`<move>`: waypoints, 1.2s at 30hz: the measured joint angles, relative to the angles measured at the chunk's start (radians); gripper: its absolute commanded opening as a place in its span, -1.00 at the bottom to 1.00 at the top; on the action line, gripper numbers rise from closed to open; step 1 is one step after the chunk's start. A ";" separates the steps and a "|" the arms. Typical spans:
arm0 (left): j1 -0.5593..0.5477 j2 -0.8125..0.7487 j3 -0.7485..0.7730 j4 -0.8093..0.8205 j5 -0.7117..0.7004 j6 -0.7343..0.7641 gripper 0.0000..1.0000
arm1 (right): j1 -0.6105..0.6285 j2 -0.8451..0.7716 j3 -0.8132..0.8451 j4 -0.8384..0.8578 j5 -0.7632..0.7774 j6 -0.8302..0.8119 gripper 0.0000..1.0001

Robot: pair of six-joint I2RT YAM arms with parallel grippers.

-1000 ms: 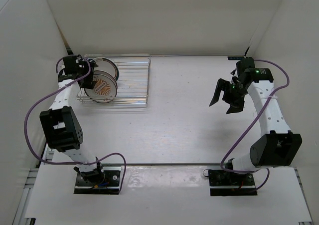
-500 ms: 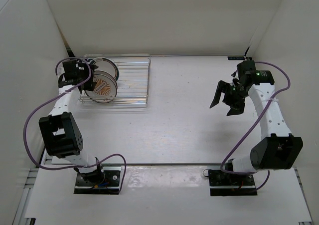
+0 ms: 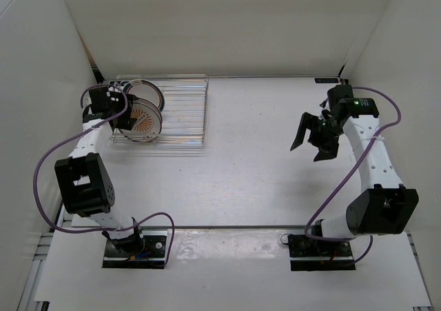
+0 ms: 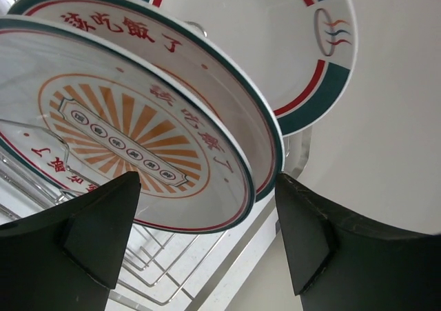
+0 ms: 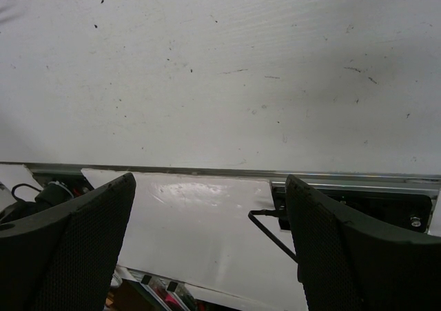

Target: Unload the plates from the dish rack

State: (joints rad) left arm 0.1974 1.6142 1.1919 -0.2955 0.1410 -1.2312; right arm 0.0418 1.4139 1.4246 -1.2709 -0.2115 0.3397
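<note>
Unloading is at its first step: no plate lies on the table [image 3: 262,152] outside the rack. Three plates stand on edge in the left end of the dish rack [image 3: 182,111], in the far left part of the table. The sunburst plate [image 3: 141,120] is nearest the front, and the ringed plate [image 3: 146,90] stands behind it, towards the back wall.

1. Left gripper [image 3: 114,109]: positioned at the left side of the sunburst plate. In the left wrist view its fingers are spread wide, one on each side of the plate's lower rim [image 4: 234,207]. The fingers are not closed on the rim, and contact cannot be confirmed.
2. Right gripper [image 3: 313,135]: hangs over bare table well apart from the rack, fingers apart, holding nothing.

Remaining work, as judged: grasp, lift out and set down the sunburst plate, then repeat for the two plates behind it. All three removals are outstanding.

Limits of visibility:
- In the left wrist view a second rim with red characters [image 4: 138,32] shows just behind the sunburst face. It belongs to another plate.
- The ringed plate [image 4: 275,35] is cut off at the top edge of that view.
- Only a few rack wires [image 4: 158,256] show below the plates, so the slots that hold them are hidden.
- From above, the left gripper covers the plates' left edges.
- The right wrist view shows table surface, the near edge, and arm bases and cables beyond it.
</note>
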 measured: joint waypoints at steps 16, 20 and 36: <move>0.017 0.013 -0.006 0.005 0.074 -0.023 0.25 | -0.003 0.000 -0.008 0.003 0.007 0.001 0.81; 0.031 0.012 -0.007 0.016 0.105 -0.045 0.10 | -0.003 0.000 -0.023 0.001 0.007 0.002 0.81; 0.053 -0.108 -0.050 -0.034 0.172 -0.094 -0.72 | -0.009 -0.002 -0.073 0.009 -0.002 0.016 0.81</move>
State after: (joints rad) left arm 0.2508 1.5063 1.1423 -0.3298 0.3126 -1.3254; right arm 0.0330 1.4124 1.3514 -1.2621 -0.2138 0.3553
